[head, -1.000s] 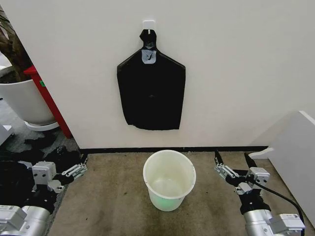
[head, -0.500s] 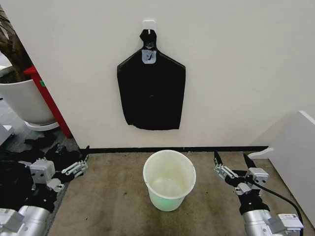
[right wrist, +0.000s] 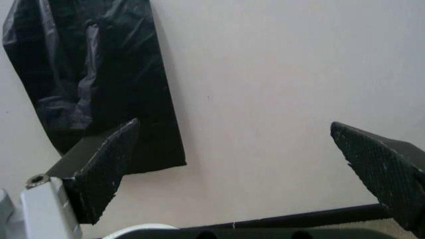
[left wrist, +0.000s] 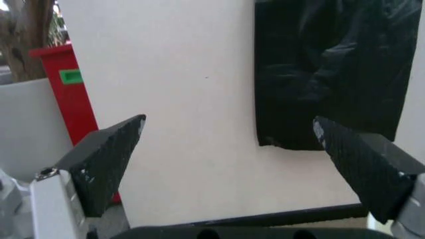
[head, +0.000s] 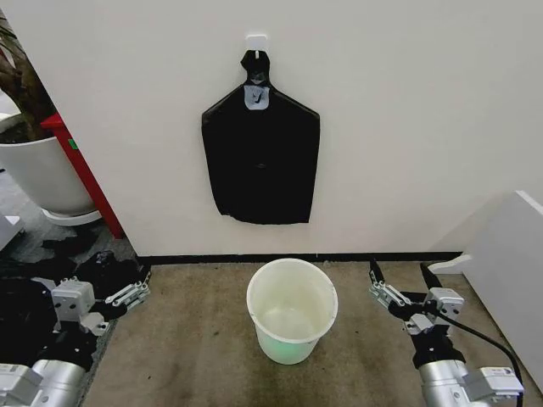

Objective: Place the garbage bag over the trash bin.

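Head view: trash bin [head: 292, 310] between open grippers.

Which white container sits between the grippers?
The trash bin, the small round bucket on the carpet. The larger white plant pot stands far left by the wall.

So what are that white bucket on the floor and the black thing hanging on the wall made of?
The bucket looks like thin plastic: smooth, matte white and slightly see-through, with a greenish tint near its base. The black thing seems to be thin plastic film, probably folded garbage bags: the wrist views show soft wrinkles and a faint sheen. It hangs from a white wall hook.
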